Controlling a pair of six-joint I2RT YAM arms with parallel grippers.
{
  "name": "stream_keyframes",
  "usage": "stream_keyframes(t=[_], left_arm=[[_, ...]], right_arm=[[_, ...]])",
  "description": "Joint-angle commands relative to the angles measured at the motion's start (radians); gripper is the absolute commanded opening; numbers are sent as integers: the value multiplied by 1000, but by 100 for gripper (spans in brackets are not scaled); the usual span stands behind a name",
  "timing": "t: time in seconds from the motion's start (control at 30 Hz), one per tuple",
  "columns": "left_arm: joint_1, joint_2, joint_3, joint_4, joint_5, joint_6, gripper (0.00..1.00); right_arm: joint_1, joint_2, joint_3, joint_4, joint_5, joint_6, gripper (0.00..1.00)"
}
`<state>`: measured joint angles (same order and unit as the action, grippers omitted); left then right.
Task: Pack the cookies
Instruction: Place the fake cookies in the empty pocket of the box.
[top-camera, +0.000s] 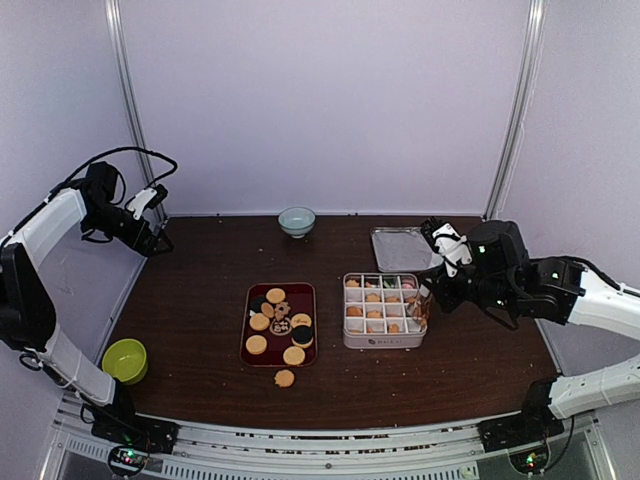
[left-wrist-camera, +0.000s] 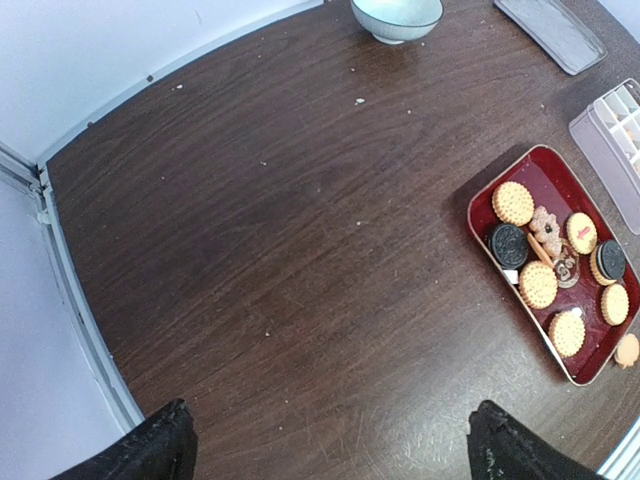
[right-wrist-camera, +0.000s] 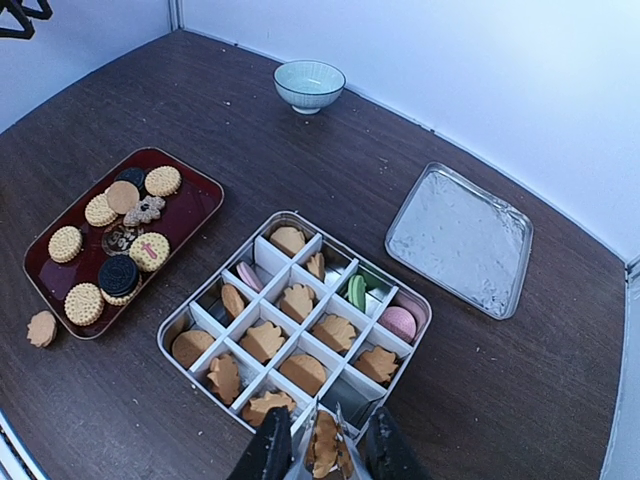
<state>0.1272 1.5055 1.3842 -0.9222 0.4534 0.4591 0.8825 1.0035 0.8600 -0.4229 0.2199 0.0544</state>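
Nearest the lens, at the bottom edge of the right wrist view, the right gripper (right-wrist-camera: 325, 455) is seen with its jaws narrowed onto a clear bag of brown cookies, which is held over the lower edge of the divided tin (right-wrist-camera: 172, 330). Most compartments of the tin are filled with packed cookies (right-wrist-camera: 262, 340), mainly golden leaf shapes, with a few pink and green ones toward the right. At the left of that frame, round cookies (right-wrist-camera: 100, 210), golden and dark, are spread on a red tray (right-wrist-camera: 195, 205). One stray cookie (right-wrist-camera: 41, 328) is left on the table (right-wrist-camera: 300, 160) just beside the tray's lower corner. A lid (right-wrist-camera: 460, 240) is laid at the right and a pale bowl (right-wrist-camera: 309, 84) at the top. In the left wrist view the left gripper (left-wrist-camera: 330, 450) is shown spread wide with nothing held, well apart from the tray.
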Motion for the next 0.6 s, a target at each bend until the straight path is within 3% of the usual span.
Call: stream_keyframes(t=[0.0,0.57], left_arm=[[0,-4,15,-5,24,16,97],[1,-14,7,-4,20,18,97]], right_arm=[[-10,-17,31,61,-23,-10,7],[-42,7,-52,89,-63,-5,13]])
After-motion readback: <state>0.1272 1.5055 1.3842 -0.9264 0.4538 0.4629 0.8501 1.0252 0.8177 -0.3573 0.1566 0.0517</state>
